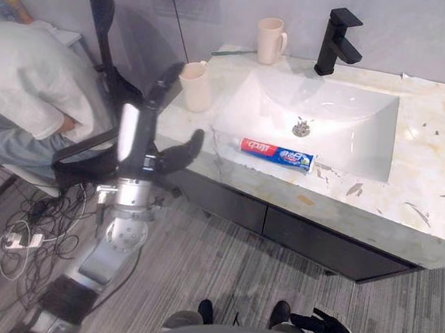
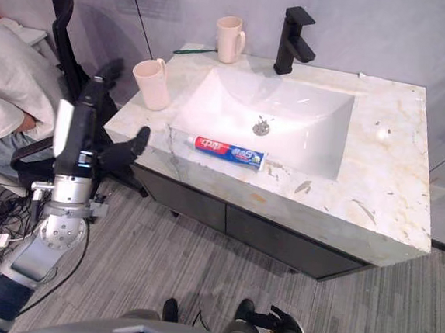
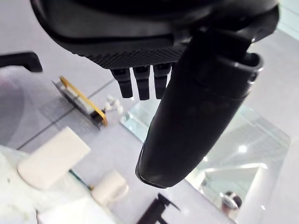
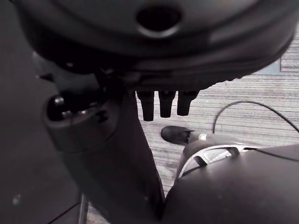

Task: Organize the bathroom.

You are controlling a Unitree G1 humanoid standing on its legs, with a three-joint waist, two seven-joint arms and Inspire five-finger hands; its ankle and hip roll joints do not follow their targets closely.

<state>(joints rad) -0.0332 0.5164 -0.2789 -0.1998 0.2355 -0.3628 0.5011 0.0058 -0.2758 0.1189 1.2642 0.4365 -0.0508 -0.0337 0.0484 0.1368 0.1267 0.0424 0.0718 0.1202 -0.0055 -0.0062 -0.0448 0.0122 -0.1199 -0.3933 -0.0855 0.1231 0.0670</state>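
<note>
On the marble counter [image 2: 379,161], at the front edge of the white sink [image 2: 290,110], lies a tube of toothpaste [image 2: 228,152] — red at one end, blue at the other, flat on its side. Near the left corner stands a cream cup [image 2: 152,84], and a second cup with handle [image 2: 230,38] stands beside the black faucet [image 2: 294,39]. Raised just left of the counter, the left hand [image 2: 122,151] has straight fingers and holds nothing. Seen from its own wrist, the right hand [image 4: 161,105] is also relaxed — empty, above the grey floor [image 4: 261,98].
</note>
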